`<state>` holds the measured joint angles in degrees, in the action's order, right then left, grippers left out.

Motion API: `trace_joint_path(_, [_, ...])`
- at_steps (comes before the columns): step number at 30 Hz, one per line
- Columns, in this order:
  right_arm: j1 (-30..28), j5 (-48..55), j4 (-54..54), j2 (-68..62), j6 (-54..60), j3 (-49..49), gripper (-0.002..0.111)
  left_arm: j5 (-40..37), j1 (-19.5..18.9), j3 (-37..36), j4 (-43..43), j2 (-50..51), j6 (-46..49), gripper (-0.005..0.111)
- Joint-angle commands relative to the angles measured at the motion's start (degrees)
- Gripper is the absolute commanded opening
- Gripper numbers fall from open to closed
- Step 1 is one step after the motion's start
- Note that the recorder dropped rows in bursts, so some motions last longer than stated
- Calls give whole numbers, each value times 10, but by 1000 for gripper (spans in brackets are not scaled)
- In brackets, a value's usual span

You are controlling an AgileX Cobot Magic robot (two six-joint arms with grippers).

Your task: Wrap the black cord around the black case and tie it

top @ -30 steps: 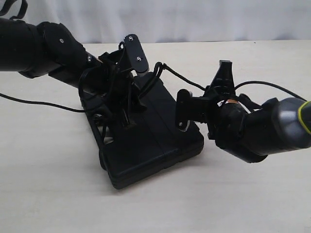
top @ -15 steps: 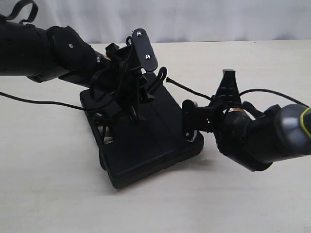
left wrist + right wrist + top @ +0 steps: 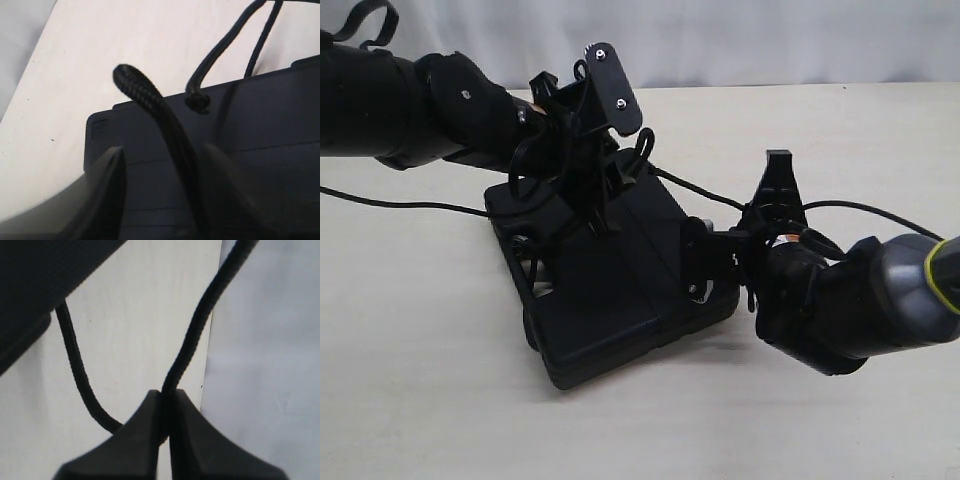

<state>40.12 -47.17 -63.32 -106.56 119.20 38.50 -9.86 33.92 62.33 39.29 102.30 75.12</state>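
The black case [image 3: 610, 300] lies flat on the pale table, its far corner showing in the left wrist view [image 3: 270, 130]. My left gripper [image 3: 600, 205] hovers over the case's far half. Its jaws stand open [image 3: 162, 150], and the black cord [image 3: 150, 100] runs between them close to one finger. A small knot [image 3: 198, 101] rests at the case's edge. The cord [image 3: 695, 188] stretches from there across to my right gripper [image 3: 695, 260] at the case's right side. That gripper [image 3: 166, 392] is shut on the cord [image 3: 200, 320]. A second strand [image 3: 75, 370] loops beside it, below the case [image 3: 45, 275].
The table [image 3: 420, 380] is pale wood with a white backdrop [image 3: 720, 40] behind it. Thin smooth arm cables trail over the table at the left [image 3: 400, 208] and the right [image 3: 880, 208]. Both bulky black arms crowd the case from either side.
My left gripper has risen and shifted a little to the right over the case. The right gripper has dropped and drawn in against the case's right side, and the cord still runs between them.
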Motion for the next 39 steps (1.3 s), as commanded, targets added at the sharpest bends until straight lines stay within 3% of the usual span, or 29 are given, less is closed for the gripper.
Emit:
trace_joint_path(1, [0, -7, -2, 1, -2, -3, 4, 4, 1, 2, 3, 11, -3, 44])
trace_joint_path(12, [0, 8, 30, 1, -2, -2, 4, -9, 1, 2, 3, 46, -3, 44])
trace_joint_path(26, [-1, 16, 40, 1, -16, 8, 4, -33, 1, 2, 2, 46, -3, 0])
trace_joint_path(39, [-32, 32, 33, 1, -65, 38, 4, 32, 1, 2, -1, 34, -19, 0])
